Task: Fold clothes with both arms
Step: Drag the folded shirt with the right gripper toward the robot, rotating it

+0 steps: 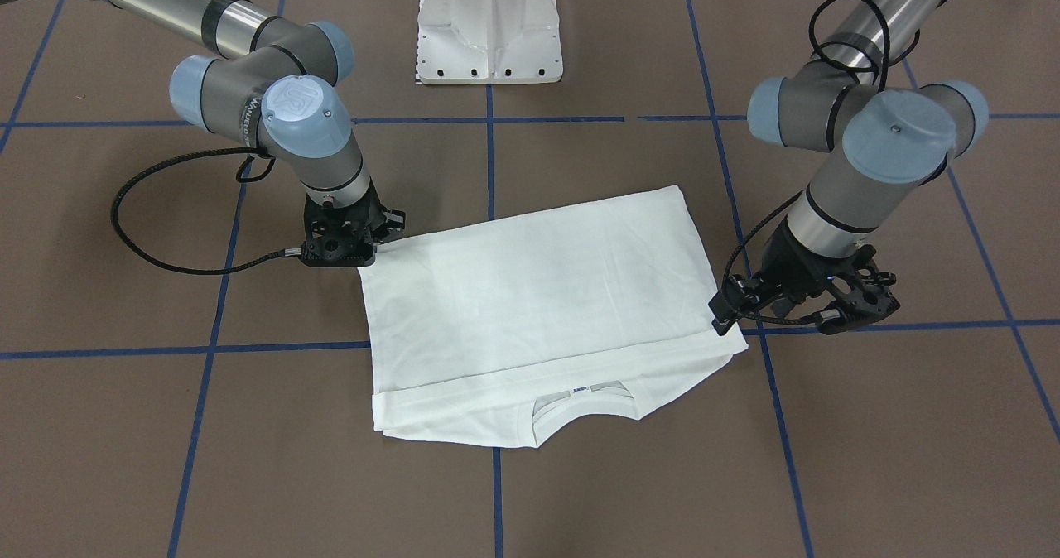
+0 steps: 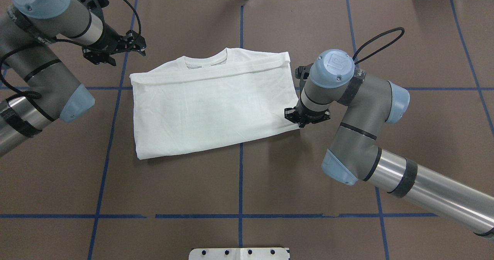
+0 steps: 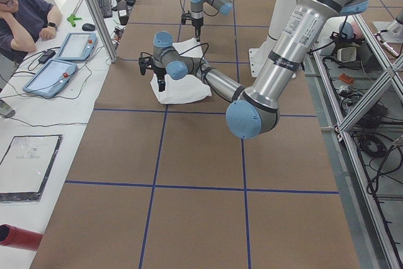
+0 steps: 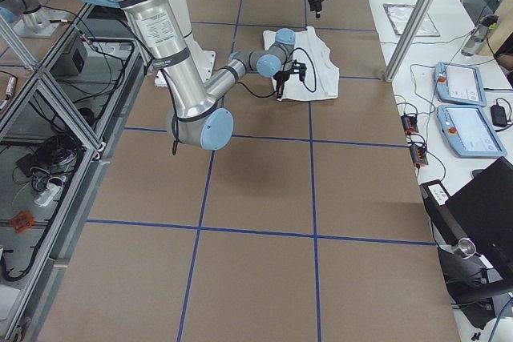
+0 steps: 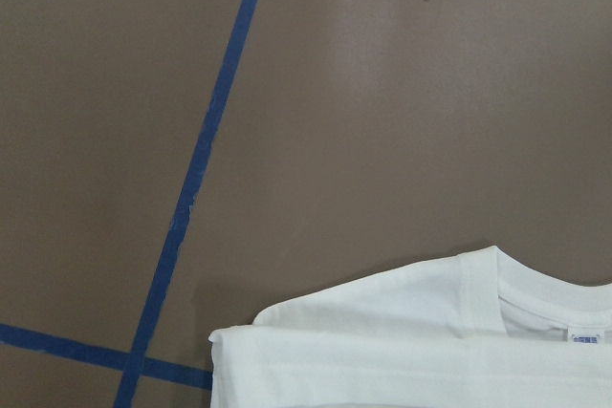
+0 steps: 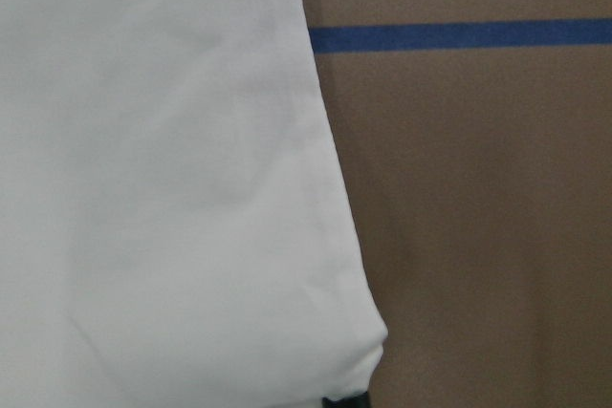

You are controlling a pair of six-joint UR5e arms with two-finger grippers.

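Observation:
The clothes are one white shirt, lying folded flat at the table's middle. Its ribbed neck with a small label is at the far side from the robot. My right gripper is down on the shirt's near corner on its own side and appears shut on that corner. The right wrist view shows that cloth edge. My left gripper hangs open above the bare table, just off the shirt's far corner, holding nothing.
The brown table is marked with blue tape lines. A white pedestal base stands at the robot's side. A person sits by tablets on a side bench beyond the far edge.

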